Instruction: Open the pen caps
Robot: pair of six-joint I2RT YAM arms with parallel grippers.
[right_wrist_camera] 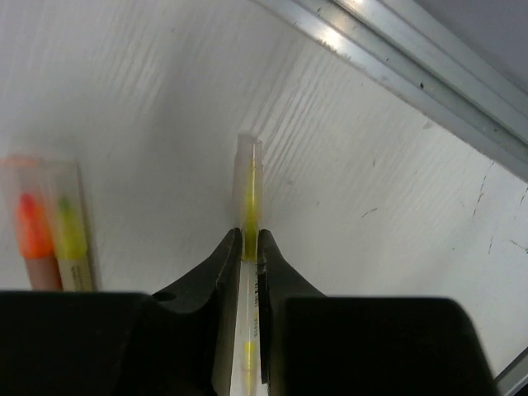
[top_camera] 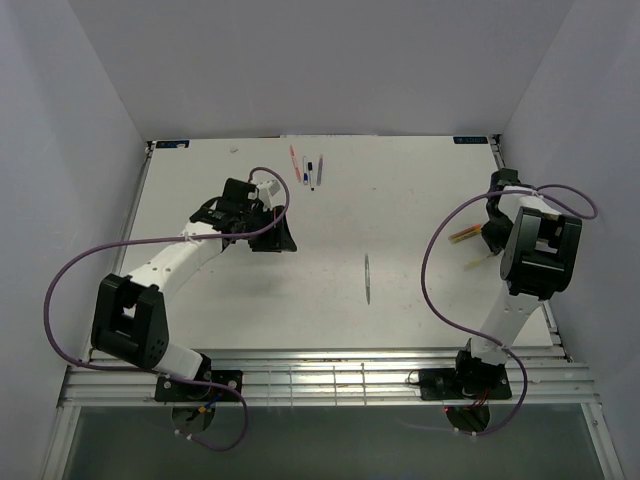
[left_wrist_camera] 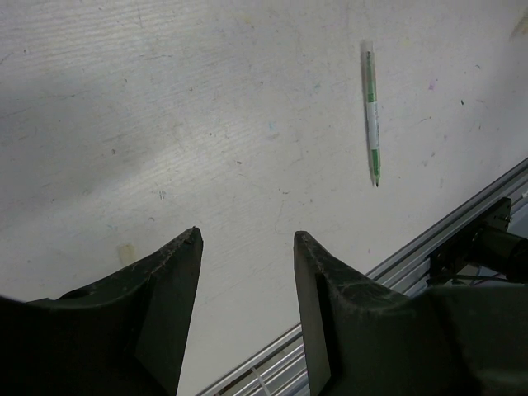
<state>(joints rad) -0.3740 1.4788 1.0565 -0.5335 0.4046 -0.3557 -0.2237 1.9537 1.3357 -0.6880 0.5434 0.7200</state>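
In the right wrist view my right gripper (right_wrist_camera: 249, 241) is shut on a thin yellow pen (right_wrist_camera: 252, 330) lying on the white table. The pen's clear cap (right_wrist_camera: 249, 177), with yellow showing inside, sticks out past the fingertips. Just left of it lie an orange pen (right_wrist_camera: 31, 235) and a yellow pen (right_wrist_camera: 71, 231), both under clear caps. From above, the right gripper (top_camera: 491, 238) is at the table's right side beside those pens (top_camera: 465, 235). My left gripper (top_camera: 275, 237) hangs open over bare table, holding nothing. A green pen (left_wrist_camera: 372, 107) lies ahead of it, well apart.
Four more pens (top_camera: 308, 170) lie near the far edge of the table. The green pen (top_camera: 368, 278) lies alone mid-table. An aluminium rail (right_wrist_camera: 396, 62) runs along the table edge close to the right gripper. Another rail (left_wrist_camera: 462, 214) borders the table near the left gripper.
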